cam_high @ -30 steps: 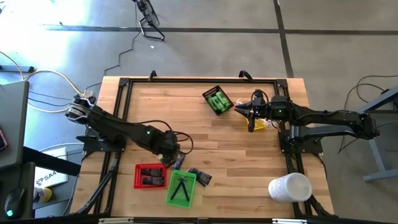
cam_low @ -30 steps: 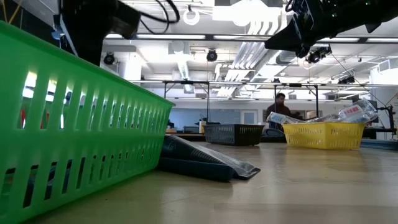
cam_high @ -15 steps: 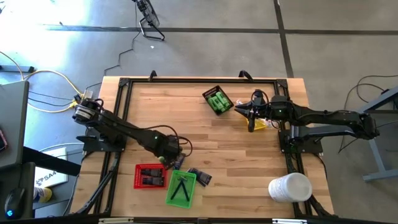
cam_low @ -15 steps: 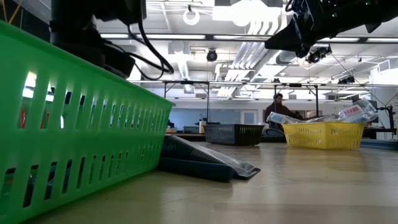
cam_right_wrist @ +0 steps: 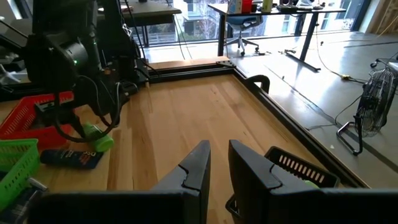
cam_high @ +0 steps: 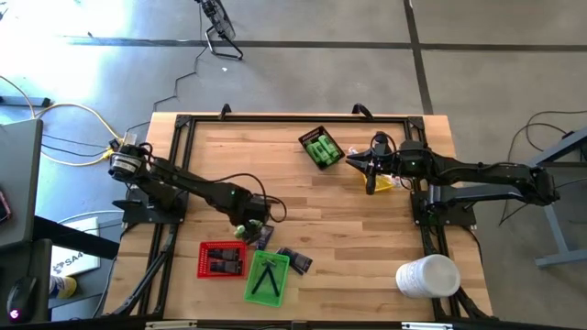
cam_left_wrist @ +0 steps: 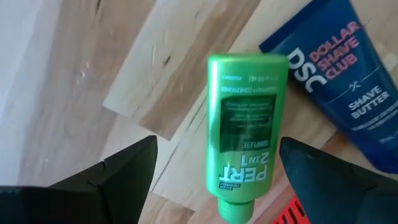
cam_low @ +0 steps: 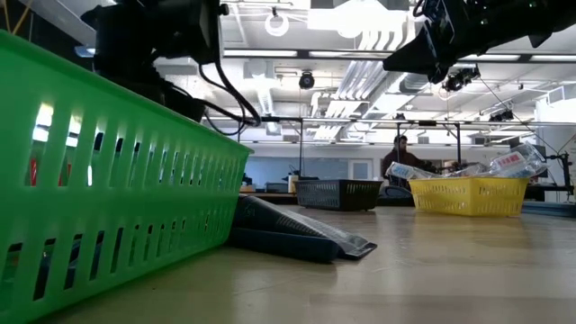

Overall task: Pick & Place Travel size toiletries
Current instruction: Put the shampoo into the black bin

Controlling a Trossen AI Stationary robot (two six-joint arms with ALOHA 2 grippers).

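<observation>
Pale butcher-block wood makes up the worktop (cam_high: 303, 197), framed by a black rail. At its left, the left gripper (cam_high: 249, 223) hangs low above a bright green plastic Pert bottle (cam_left_wrist: 241, 134) lying flat on the wood. Its two dark fingers (cam_left_wrist: 118, 171) are spread wide, one on each side of the bottle and apart from it, with bare wood showing between each finger and the bottle; nothing is held. Just beside the bottle lies a dark blue flat shave-butter tube (cam_left_wrist: 345, 74), its corner close to the bottle's end. Near these, toward the worktop's front edge, sit a small red slotted plastic tray (cam_high: 221, 259) and a small green slotted plastic tray (cam_high: 267, 276) holding thin dark pieces, with dark flat packets (cam_high: 294, 260) just beside the green tray.

Farther right, at the back of the worktop, a small black tray (cam_high: 321, 148) holds more green bottles. The right gripper (cam_high: 365, 164) hovers beside a small yellow tray (cam_high: 382, 183) of clear-wrapped items, its fingers (cam_right_wrist: 194, 167) drawn nearly together with only a narrow gap and nothing between them. A big white cylinder (cam_high: 427, 276) stands at the front right corner.
</observation>
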